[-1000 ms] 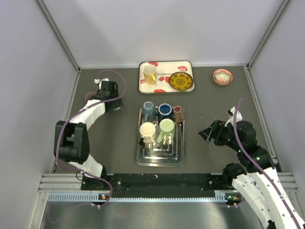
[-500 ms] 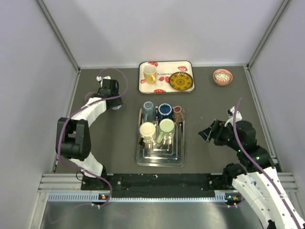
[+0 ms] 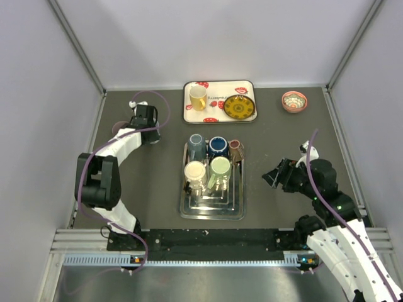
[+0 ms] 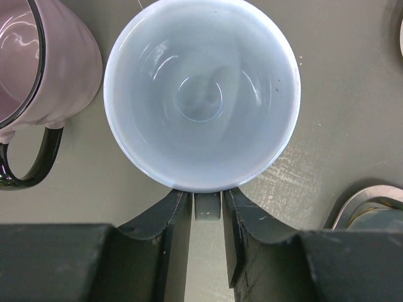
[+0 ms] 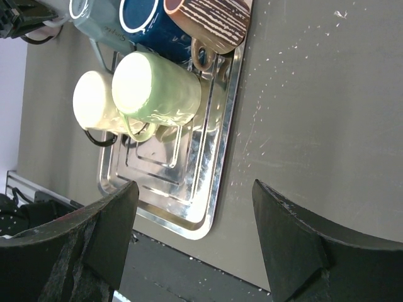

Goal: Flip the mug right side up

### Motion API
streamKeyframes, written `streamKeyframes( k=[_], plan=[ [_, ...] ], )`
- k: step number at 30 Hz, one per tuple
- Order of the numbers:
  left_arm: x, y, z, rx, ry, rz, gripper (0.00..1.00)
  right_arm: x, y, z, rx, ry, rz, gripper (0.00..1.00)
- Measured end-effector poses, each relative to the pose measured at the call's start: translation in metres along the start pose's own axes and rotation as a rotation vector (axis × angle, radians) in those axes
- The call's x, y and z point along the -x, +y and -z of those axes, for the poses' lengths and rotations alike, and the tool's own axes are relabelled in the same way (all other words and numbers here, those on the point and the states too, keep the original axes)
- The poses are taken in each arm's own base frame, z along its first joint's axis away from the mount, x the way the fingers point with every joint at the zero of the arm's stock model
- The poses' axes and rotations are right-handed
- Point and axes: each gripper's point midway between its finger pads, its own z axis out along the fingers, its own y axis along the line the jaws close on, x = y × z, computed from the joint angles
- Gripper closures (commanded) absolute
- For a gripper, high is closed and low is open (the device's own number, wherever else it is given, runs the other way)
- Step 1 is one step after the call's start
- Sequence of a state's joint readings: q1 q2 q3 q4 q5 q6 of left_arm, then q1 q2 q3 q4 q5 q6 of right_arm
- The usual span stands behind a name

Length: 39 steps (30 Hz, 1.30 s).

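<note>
Fingers (image 4: 176, 220) of left gripper (image 4: 206, 201) are bracketing the handle (image 4: 208, 212) of the pale blue mug (image 4: 201, 94). Cannot tell whether they are pinching it. Mug is sitting mouth-up on the table (image 4: 340, 126), just beside a pink mug (image 4: 56, 69). Judgement: the grip wants centring on the handle, keeping clear of the neighbour.

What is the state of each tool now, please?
Left tool: astride the handle of the mug; grip cannot be told.
Right tool: open, holding nothing.
</note>
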<state>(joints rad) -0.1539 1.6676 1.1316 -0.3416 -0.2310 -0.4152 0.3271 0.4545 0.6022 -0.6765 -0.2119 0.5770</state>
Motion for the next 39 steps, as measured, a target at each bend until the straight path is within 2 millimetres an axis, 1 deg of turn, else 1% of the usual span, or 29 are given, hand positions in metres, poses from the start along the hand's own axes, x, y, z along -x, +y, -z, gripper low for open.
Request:
streamKeyframes(
  k=[3,5,6,7,8,17,20,23,25,28,31,32,34,36,37,39],
  plan=[
    [0.000,0.000,0.000,0.001,0.000,-0.002,0.73,0.000,0.000,0.000,0.000,0.000,0.000,0.27],
    [0.000,0.000,0.000,0.002,0.000,-0.004,0.80,0.000,0.000,0.000,0.000,0.001,0.000,0.27],
    [0.000,0.001,0.000,0.002,0.000,-0.005,0.86,0.000,0.000,0.000,0.000,0.001,0.000,0.27],
    [0.000,0.001,0.000,0.005,0.000,-0.008,0.95,0.000,0.000,0.000,0.000,0.001,0.000,0.27],
    [0.000,0.001,0.000,0.005,-0.001,-0.011,1.00,0.000,0.000,0.000,0.000,0.001,0.000,0.27],
    [-0.002,0.003,0.002,0.004,-0.002,-0.018,1.00,0.000,0.001,0.000,0.003,0.002,-0.003,0.28],
    [-0.008,0.007,0.010,0.002,0.003,-0.019,1.00,-0.001,0.001,-0.001,0.005,0.001,-0.009,0.29],
    [-0.015,0.011,0.027,-0.010,0.014,-0.017,1.00,-0.001,0.001,-0.001,0.009,0.002,-0.015,0.30],
    [-0.014,0.011,0.044,-0.036,0.005,-0.004,1.00,-0.001,0.003,-0.001,0.014,0.000,-0.020,0.30],
    [-0.005,0.006,0.075,-0.097,-0.041,0.025,1.00,0.000,0.006,-0.001,0.028,-0.001,-0.033,0.30],
    [0.008,-0.009,0.118,-0.203,-0.115,0.069,1.00,0.004,0.014,-0.001,0.062,-0.010,-0.051,0.30],
    [0.012,-0.017,0.135,-0.251,-0.143,0.080,1.00,0.007,0.020,0.000,0.086,-0.016,-0.063,0.30],
    [0.015,-0.041,0.172,-0.380,-0.187,0.085,1.00,0.012,0.033,0.001,0.149,-0.026,-0.083,0.30],
    [0.010,-0.072,0.212,-0.545,-0.200,0.067,1.00,0.019,0.052,0.005,0.236,-0.034,-0.113,0.30],
    [0.007,-0.084,0.227,-0.613,-0.201,0.059,1.00,0.022,0.060,0.007,0.274,-0.038,-0.124,0.30],
    [-0.002,-0.114,0.265,-0.793,-0.190,0.041,1.00,0.033,0.084,0.015,0.388,-0.054,-0.155,0.30]
  ],
)
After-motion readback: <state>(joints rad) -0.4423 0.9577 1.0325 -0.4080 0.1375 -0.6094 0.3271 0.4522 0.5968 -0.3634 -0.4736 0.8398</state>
